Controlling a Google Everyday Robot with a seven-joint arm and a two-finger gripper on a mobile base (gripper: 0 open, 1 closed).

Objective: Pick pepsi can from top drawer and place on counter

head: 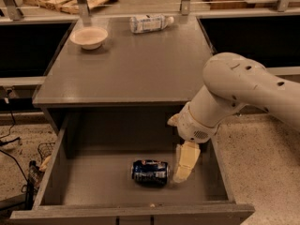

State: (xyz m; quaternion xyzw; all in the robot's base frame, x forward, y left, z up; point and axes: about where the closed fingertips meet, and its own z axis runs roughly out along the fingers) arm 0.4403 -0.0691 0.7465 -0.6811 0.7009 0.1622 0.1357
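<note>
One small dark-blue metal pepsi can (150, 172) with silver ends lies on its side on the floor of the wide grey top drawer (52, 172), which is pulled out, and it sits just left of the lower finger. The cream two-finger gripper (176, 149) hangs inside the drawer at the right; its fingers (185, 162) are spread apart with nothing between them, the lower tip just beside the can's right end, contact unclear. The can looks light and rigid, but thin-walled and smooth, so it will likely roll if nudged and dent if squeezed hard. Best hold is probably across the round body at mid-length, fingers either side. The drawer's right wall is close to the right of the fingers and its back wall is behind them, so room is tight. The bulky white arm (243, 88) is up and right of them. The flat grey counter (136, 69) is above and behind the fingers; it carries a shallow pale bowl (89, 35) far left and a clear plastic bottle (149, 23) lying at the back, well apart from the near edge.
</note>
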